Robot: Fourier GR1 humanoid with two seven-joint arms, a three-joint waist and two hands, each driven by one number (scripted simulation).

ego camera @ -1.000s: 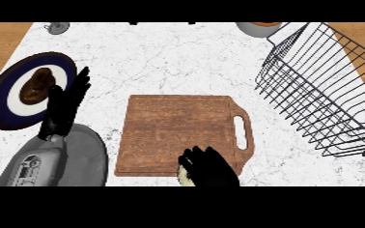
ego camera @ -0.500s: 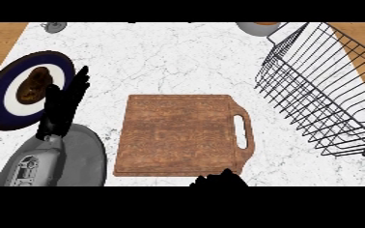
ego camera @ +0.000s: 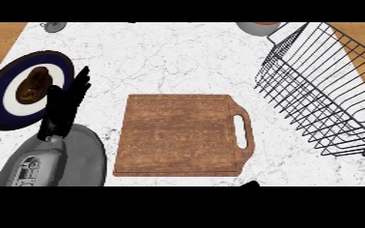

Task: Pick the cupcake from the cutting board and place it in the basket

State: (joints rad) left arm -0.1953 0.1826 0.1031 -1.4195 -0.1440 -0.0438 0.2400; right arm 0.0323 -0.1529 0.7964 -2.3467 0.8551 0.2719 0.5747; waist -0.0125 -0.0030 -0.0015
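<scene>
Cupcake and right hand withdrawn below the view.
The cutting board [ego camera: 178,135] is now bare; only a dark tip of the right hand [ego camera: 249,184] shows, its grasp not discernible. The cupcake is unseen, presumably carried; the basket [ego camera: 314,87] awaits. The left hand [ego camera: 64,108] rests released.

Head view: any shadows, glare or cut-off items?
Head view: even, flat light, no glare on the counter. The cutting board casts only a thin shadow along its lower edge. The wire basket and plate are cropped by the frame edges; the left hand shows fully.
</scene>
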